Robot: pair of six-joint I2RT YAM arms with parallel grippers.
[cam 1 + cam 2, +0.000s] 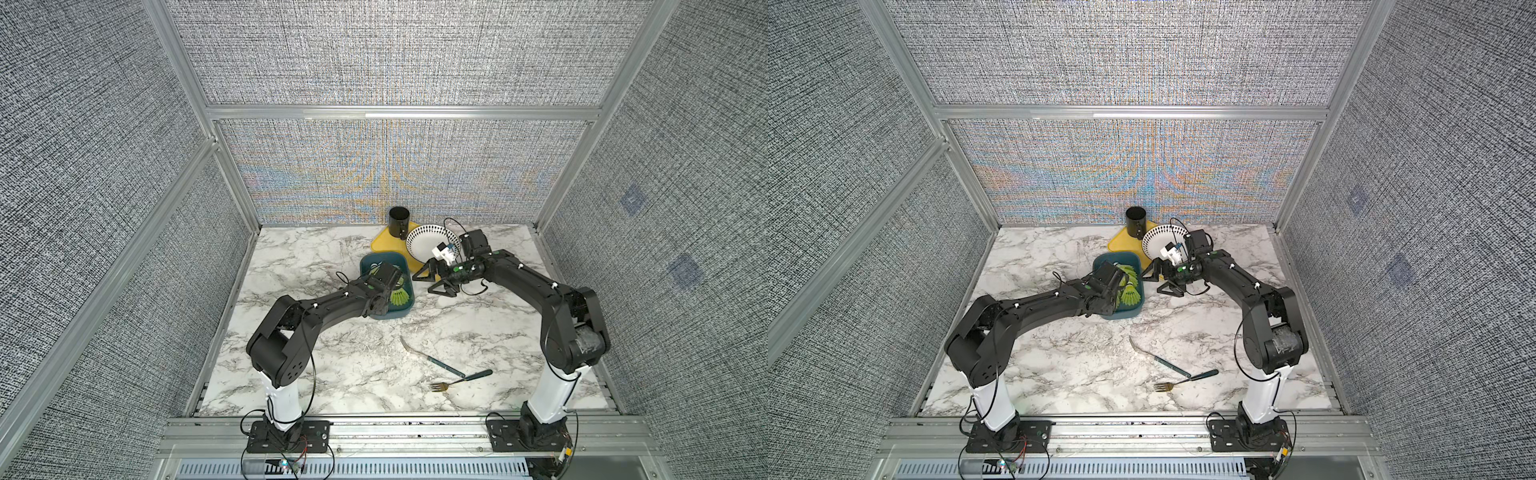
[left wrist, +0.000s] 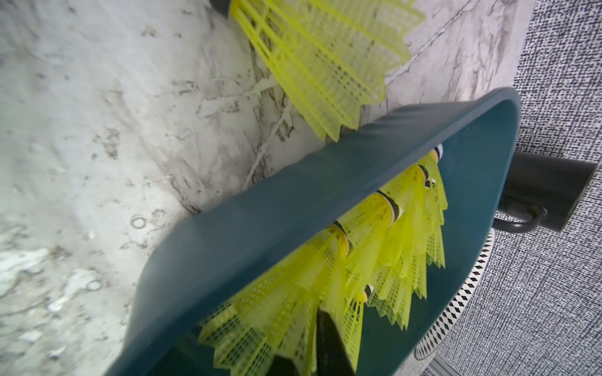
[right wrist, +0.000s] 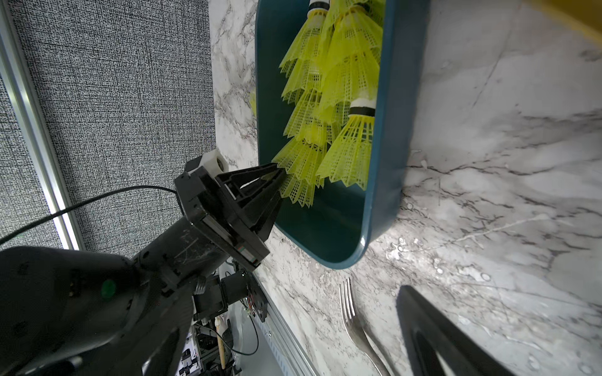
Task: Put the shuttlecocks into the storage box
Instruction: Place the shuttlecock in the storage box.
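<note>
Hanging over the storage box (image 3: 387, 162), the left tool (image 3: 281, 177) points down into it with its tips right at the scalloped edge of one neon skirt. The right wrist view shows the two fingers drawn almost to a point there, while the left wrist view shows a fold of skirt between two dark fingers (image 2: 327, 341), so I cannot tell whether that skirt is pinched or merely touched. The shuttlecocks (image 3: 345, 65) lie heaped inside the box, overlapping one another toward its right-hand wall, with white tips and black bands showing on several. One stray shuttlecock (image 2: 325, 65) lies on the table (image 1: 311, 257) outside the box, just beside its left wall; in both top views the left arm hides it. The box itself sits toward the back and middle of the table, just in front of a yellow tray (image 1: 382, 244). The right tool (image 1: 424, 284) hovers just beside the box's right wall, its fingers spread wide apart and empty. A black cup (image 1: 399, 222) stands upright at the back of the tray, and a white bowl (image 1: 424, 247) with a black-patterned rim sits on the tray's right side. Two forks lie near each other toward the table's front right, well apart from the box.
</note>
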